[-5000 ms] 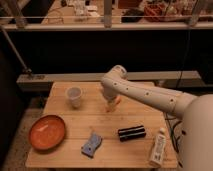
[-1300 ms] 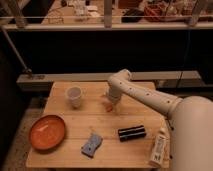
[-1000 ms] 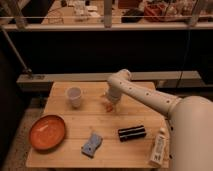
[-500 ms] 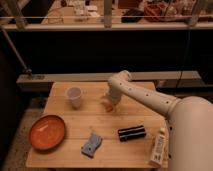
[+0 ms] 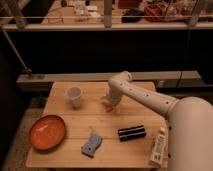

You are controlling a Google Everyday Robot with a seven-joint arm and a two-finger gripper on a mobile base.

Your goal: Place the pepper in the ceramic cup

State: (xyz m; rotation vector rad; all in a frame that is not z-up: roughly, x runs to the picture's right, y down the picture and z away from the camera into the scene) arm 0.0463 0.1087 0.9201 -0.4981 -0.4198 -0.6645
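The pepper (image 5: 106, 106) is a small orange-red piece lying on the wooden table (image 5: 90, 120) near its middle back. My gripper (image 5: 112, 102) points down right over it, low to the tabletop and open, and partly hides the pepper. The ceramic cup (image 5: 75, 96) stands upright to the left of the gripper, a hand's width away, pale and with nothing showing in it.
A round orange plate (image 5: 47, 132) lies at the front left. A blue sponge-like piece (image 5: 91, 145) sits at the front middle, a black cylinder (image 5: 131, 132) to its right, and a white bottle (image 5: 158, 145) by the right edge. A dark ledge runs behind the table.
Since the oldest frame the arm's elbow has shifted a little to the right. Over the last second the gripper has stayed low over the pepper; no object has moved.
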